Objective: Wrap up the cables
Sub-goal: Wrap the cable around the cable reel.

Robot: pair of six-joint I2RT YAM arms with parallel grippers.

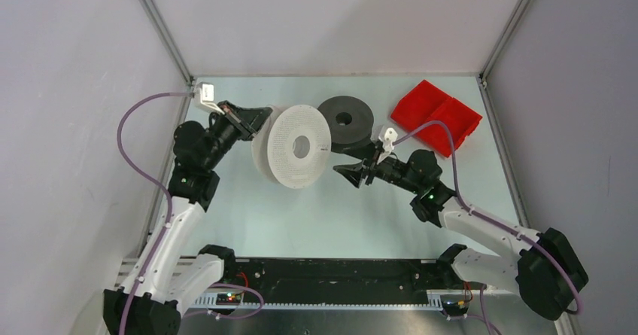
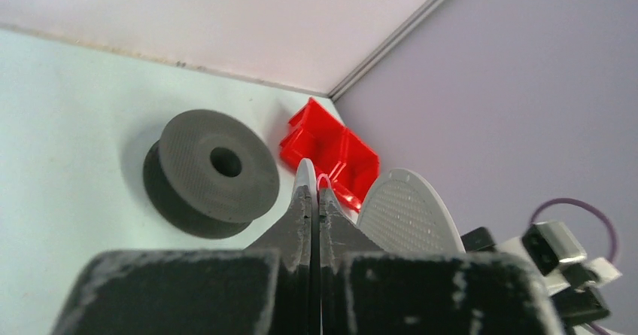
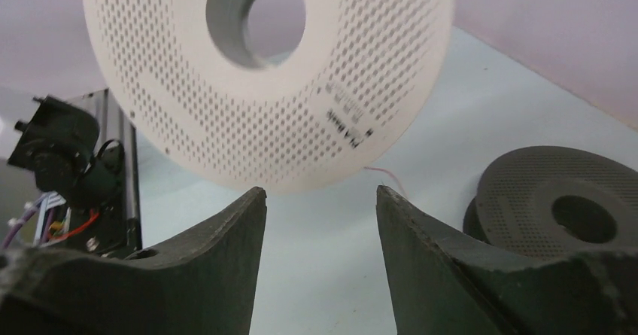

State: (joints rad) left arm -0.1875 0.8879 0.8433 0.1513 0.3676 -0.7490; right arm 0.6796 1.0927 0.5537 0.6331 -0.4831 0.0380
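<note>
The white spool hangs tilted in the air above the table's middle. My left gripper is shut on its back flange; in the left wrist view a thin white edge shows at the closed fingertips, with a small pale loop of cable beside it. The front flange shows to the right. My right gripper is open just right of the spool, holding nothing. In the right wrist view the spool hangs above the gripper, and a thin cable strand trails from its lower rim. The dark grey spool lies flat behind.
A red bin lies at the back right, past the dark grey spool. Enclosure walls and metal corner posts close in the table on three sides. Purple hoses loop off both arms.
</note>
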